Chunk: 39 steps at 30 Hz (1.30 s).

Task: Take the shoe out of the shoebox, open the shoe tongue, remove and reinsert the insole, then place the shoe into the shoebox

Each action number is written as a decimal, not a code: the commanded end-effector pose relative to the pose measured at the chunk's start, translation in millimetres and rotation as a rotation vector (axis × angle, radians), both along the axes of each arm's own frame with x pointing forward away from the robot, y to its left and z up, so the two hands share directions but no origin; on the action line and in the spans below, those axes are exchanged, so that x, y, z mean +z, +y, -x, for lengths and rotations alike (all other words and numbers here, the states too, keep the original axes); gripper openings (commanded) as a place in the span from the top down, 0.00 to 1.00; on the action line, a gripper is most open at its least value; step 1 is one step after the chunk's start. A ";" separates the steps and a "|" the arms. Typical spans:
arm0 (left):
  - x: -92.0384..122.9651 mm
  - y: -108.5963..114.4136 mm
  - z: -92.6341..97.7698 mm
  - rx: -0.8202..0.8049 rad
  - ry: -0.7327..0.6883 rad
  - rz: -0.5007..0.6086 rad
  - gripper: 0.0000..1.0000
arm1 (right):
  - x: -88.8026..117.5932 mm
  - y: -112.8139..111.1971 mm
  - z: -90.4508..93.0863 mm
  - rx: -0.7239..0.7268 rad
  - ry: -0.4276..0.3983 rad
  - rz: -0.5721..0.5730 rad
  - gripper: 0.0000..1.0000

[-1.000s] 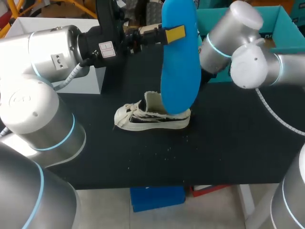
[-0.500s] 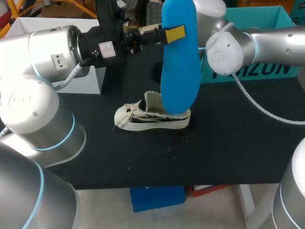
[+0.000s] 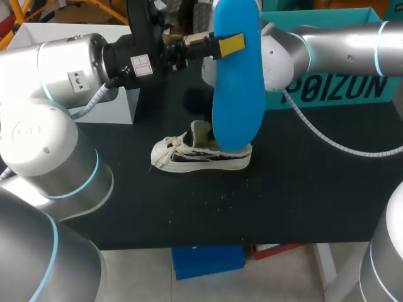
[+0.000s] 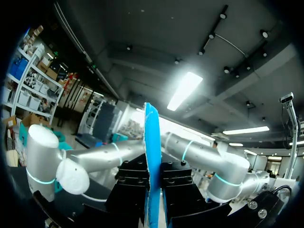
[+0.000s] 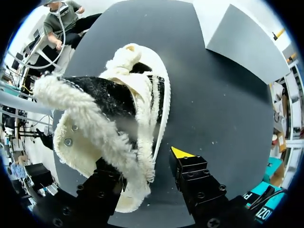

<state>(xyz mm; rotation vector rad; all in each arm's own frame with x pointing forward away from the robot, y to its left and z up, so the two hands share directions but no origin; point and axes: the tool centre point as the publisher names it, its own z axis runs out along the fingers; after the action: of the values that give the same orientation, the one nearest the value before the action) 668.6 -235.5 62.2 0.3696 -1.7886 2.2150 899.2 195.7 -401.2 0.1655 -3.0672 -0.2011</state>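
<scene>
While pinching the blue insole (image 3: 236,94) upright in the left hand (image 3: 227,43) above the shoe (image 3: 189,157) on the counter (image 3: 302,189), straddles the heel collar with the right hand (image 5: 145,167) spread wide. Apparently done: unboxing, tongue, insole removal. Left: reinserting, then returning to the shoebox (image 3: 352,94).

tbl (image 3: 302,201): black top | white specks (image 3: 221,196) scattered on it

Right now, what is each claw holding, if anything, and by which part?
The left claw holds the blue insole, pinched near its upper end, upright over the shoe. The right claw holds nothing; it is open at the shoe's collar.
</scene>
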 end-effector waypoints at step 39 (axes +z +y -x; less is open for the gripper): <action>-0.1 -2.8 -0.3 0.003 0.000 0.001 1.00 | 77.9 -46.1 2.5 -0.767 0.105 -0.065 1.00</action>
<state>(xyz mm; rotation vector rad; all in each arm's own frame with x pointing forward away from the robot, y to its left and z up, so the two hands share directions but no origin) 668.5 -235.5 62.2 0.3695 -1.7885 2.2150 910.8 175.2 -354.3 -0.3558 -2.9802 -0.0915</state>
